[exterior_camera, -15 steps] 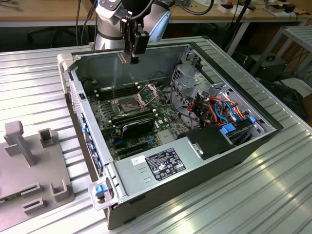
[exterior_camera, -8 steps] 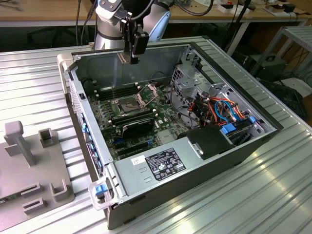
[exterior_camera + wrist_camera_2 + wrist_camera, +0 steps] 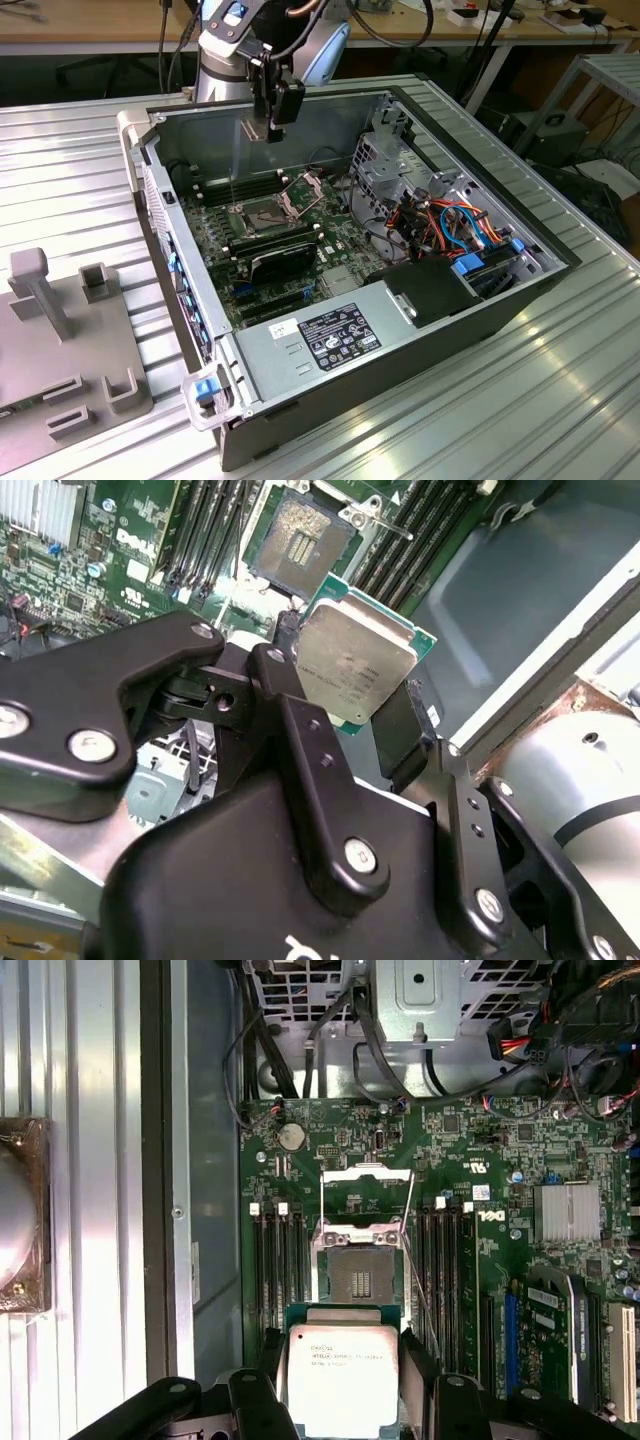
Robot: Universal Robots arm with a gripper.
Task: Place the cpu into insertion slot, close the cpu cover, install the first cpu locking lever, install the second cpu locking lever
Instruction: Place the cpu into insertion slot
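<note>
Above the insertion slot [image 3: 360, 1278], the fingers [image 3: 400, 735] clamp the cpu [image 3: 342, 1375] by its edges

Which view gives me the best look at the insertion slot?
The first wrist view: it looks nearly straight down on the insertion slot, dark centre and rim unobstructed beyond the held cpu. The second wrist view shows it slanted, cut at the frame edge; the exterior view, distant.

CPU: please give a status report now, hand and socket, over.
Hand shut on the cpu, above the motherboard. Insertion slot bare, cpu not yet in. Cpu cover stands open.
</note>
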